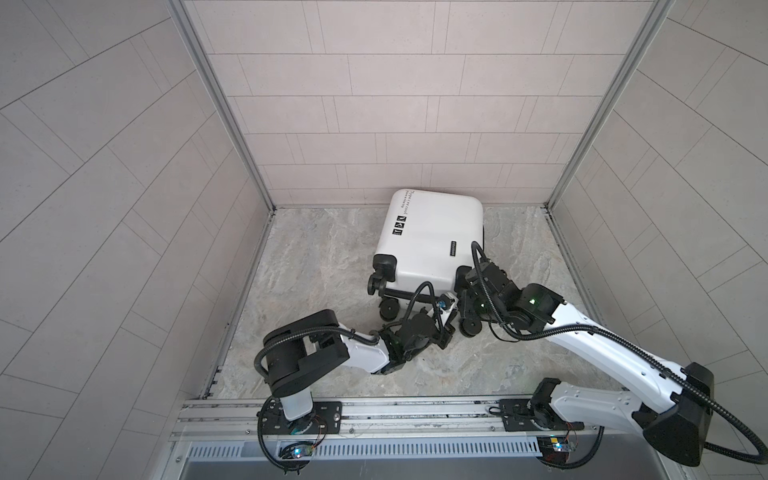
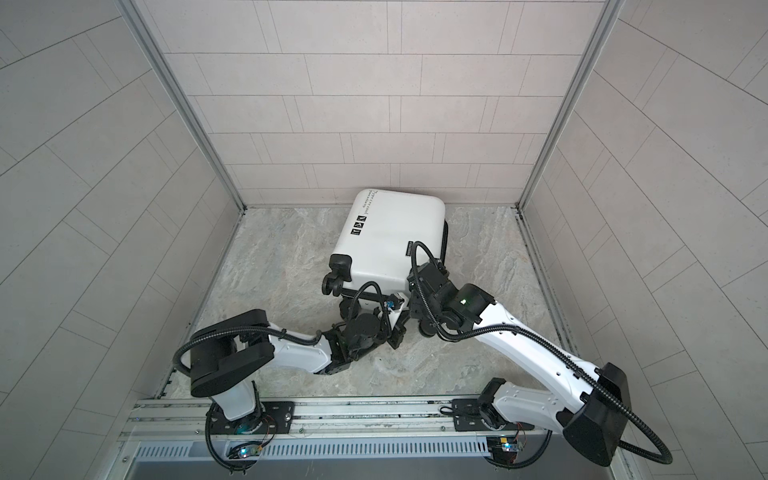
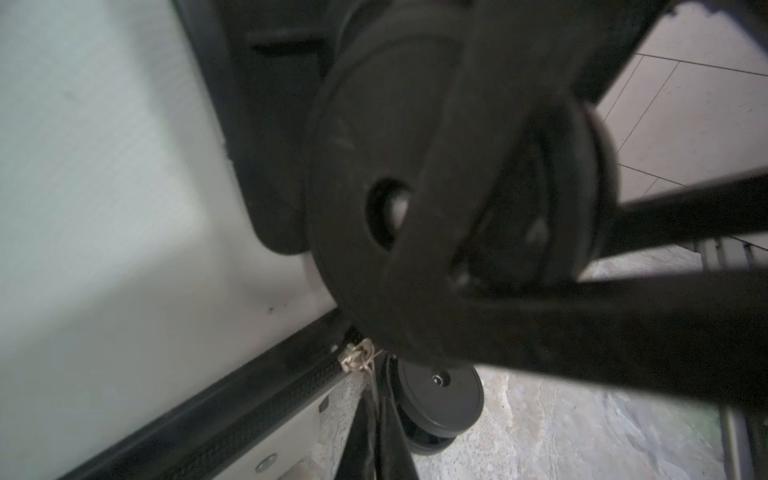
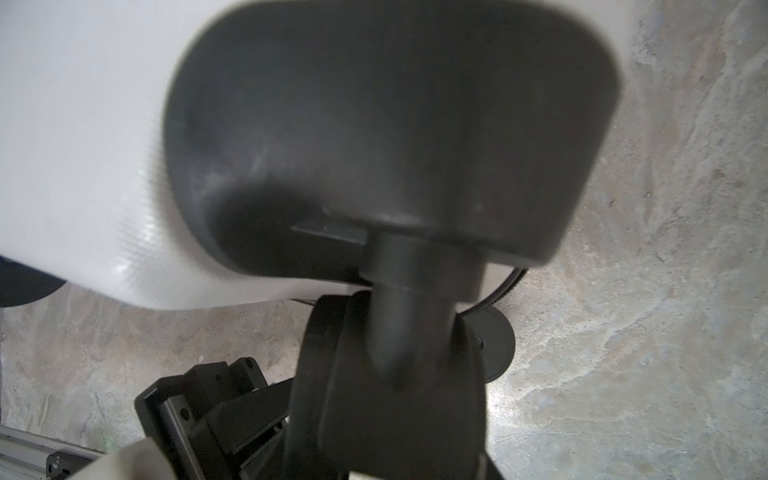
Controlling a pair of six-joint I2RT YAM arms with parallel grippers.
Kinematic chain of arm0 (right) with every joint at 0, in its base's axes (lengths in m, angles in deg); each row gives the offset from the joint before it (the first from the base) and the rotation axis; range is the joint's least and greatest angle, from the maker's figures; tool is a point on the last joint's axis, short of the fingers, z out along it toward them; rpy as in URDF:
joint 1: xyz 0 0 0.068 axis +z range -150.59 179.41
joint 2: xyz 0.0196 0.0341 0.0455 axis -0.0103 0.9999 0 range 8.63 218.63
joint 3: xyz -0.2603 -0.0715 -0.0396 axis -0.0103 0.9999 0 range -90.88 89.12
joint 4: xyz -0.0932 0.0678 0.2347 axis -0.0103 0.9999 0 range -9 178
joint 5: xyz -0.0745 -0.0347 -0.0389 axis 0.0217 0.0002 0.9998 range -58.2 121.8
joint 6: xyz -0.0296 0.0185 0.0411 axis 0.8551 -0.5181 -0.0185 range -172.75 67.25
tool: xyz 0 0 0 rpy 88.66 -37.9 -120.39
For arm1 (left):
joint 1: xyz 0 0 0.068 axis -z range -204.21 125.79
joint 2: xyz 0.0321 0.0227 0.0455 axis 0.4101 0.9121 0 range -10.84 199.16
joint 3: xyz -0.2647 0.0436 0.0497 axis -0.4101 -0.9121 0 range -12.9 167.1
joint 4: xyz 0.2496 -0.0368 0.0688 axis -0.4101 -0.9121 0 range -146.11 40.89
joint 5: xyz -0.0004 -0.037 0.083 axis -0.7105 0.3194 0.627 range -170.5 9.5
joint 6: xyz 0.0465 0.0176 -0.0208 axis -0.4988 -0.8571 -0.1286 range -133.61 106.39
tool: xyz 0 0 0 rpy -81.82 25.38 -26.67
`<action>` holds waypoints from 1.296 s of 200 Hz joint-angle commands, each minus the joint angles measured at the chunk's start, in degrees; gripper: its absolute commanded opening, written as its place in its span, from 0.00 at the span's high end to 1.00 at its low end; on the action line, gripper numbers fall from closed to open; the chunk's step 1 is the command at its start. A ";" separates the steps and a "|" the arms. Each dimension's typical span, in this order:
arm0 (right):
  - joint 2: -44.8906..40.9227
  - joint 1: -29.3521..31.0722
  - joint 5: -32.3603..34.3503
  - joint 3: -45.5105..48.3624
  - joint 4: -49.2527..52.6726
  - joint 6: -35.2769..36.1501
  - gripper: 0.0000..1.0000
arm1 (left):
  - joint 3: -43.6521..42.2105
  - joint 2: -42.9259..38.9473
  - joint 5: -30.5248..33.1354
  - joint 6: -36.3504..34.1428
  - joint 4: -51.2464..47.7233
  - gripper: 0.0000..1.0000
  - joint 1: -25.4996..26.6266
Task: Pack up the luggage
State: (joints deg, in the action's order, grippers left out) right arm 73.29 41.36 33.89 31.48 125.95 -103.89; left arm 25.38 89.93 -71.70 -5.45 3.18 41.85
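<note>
Though the luggage (image 1: pixel 432 241) bears black lettering (image 1: pixel 410 199), its words are unreadable.

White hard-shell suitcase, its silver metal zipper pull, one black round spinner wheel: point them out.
White hard-shell suitcase (image 1: pixel 432 237): in a top view, middle of its upper shell.
Silver metal zipper pull (image 3: pixel 356 355): left wrist view, on the slider.
Black round spinner wheel (image 3: pixel 440 395): left wrist view, flat side face.
</note>
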 commanded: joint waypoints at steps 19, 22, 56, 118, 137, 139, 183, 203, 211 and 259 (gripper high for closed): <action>-1.87 0.78 -4.64 1.63 -9.06 4.51 1.00 | 5.97 2.24 -7.42 1.61 9.23 1.00 5.07; -1.96 0.70 -4.70 1.76 -9.15 4.52 1.00 | 6.16 2.40 -7.33 1.81 9.27 1.00 5.27; -3.13 -0.68 -5.56 4.51 -11.00 4.69 1.00 | 7.16 4.32 -4.93 2.78 11.08 1.00 6.48; -4.10 -1.55 -8.77 6.96 -14.61 3.07 1.00 | 10.94 7.41 -2.41 3.61 15.88 1.00 8.61; -3.94 -1.61 -9.19 6.88 -14.89 2.96 1.00 | 12.96 8.37 -3.66 3.88 15.87 1.00 9.33; -3.98 -1.61 -9.20 6.88 -14.89 2.97 1.00 | 13.13 8.49 -3.87 3.88 15.90 1.00 9.39; -3.80 -1.59 -9.78 6.59 -15.24 2.78 1.00 | 16.73 9.79 -7.19 4.11 13.98 1.00 10.18; -3.57 -1.56 -10.07 6.56 -15.07 2.72 1.00 | 17.18 9.76 -7.84 4.32 13.91 1.00 10.40; -3.60 -1.54 -9.91 6.41 -14.75 2.84 1.00 | 16.78 9.46 -7.43 4.27 13.65 1.00 10.40; -5.36 -3.61 -7.37 5.53 -9.26 4.94 0.90 | 7.82 4.55 2.57 4.00 11.89 0.47 10.45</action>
State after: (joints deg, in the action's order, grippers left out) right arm 67.33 37.36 34.26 37.84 121.40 -102.40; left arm 34.87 99.92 -62.87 2.88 7.51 47.10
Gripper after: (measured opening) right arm 0.425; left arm 0.419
